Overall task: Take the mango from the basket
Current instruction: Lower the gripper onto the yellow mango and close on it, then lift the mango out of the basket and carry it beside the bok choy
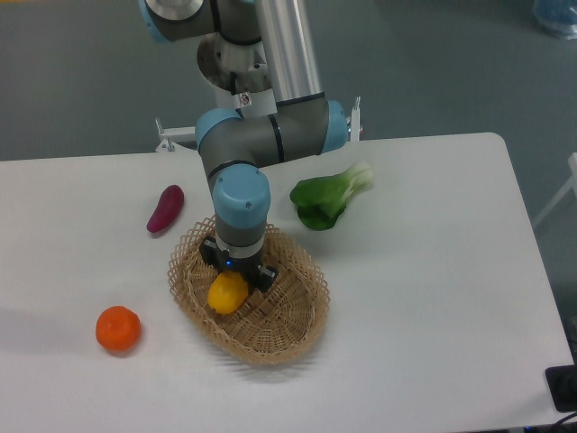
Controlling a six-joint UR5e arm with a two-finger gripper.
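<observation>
On the far left of the desk (433,298) lies a round orange fruit (118,328), well apart from everything else. Further back and a little to the right there is a purple vegetable (165,208), just outside the rim of the basket (288,316).

The basket stands near the middle of the desk. The mango (227,292) lies inside it, in the left part, on the woven bottom. Only its lower front part is visible, because the robot's wrist covers the rest from above.

The hand (238,274) is directly over the mango, pointing down into the basket. Its dark fingers (264,275) appear on both sides of the upper part of the fruit, one at the back left and one at the front right. So the mango lies straight below the hand and slightly toward the camera. The long axis of the fruit seems to run diagonally, from the front left to the back right, but with so much hidden I am not sure of this. Whether the hand is already clenched on the mango or only standing around it, I cannot tell from this view. I judge that the coming move depends on the fingers being across the narrow side of the fruit before lifting.

To the right of the basket, near the back, lies a green leafy vegetable (329,199), apart from the basket.
</observation>
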